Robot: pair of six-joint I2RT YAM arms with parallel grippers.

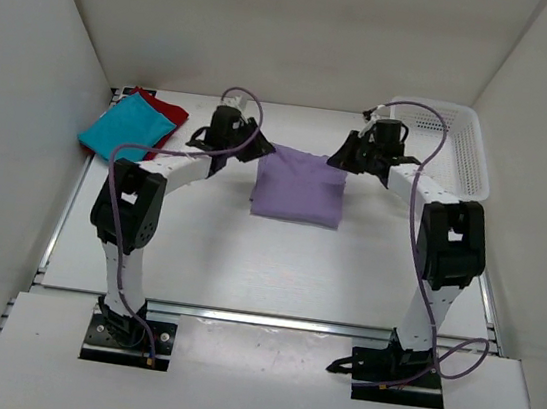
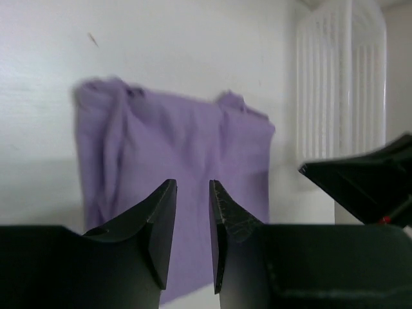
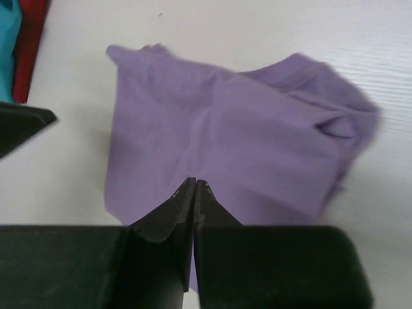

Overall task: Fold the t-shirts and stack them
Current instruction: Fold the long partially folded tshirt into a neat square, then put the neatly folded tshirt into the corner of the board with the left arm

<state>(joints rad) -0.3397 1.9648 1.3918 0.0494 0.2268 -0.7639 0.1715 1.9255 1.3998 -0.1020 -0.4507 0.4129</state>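
Looking at the lavender t-shirt (image 1: pixel 299 188), I see my left gripper (image 2: pixel 192 185) narrowly parted, empty, and my right gripper (image 3: pixel 194 181) closed tight.

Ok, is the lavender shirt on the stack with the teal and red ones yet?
No, the lavender shirt lies on the table, well apart from the teal shirt lying on the red shirt.

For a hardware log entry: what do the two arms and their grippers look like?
Both arms, left arm and right arm, have white links, bulky black joints and black base plates. A purple cable loops along each. The fingers are black, tapering wedges.
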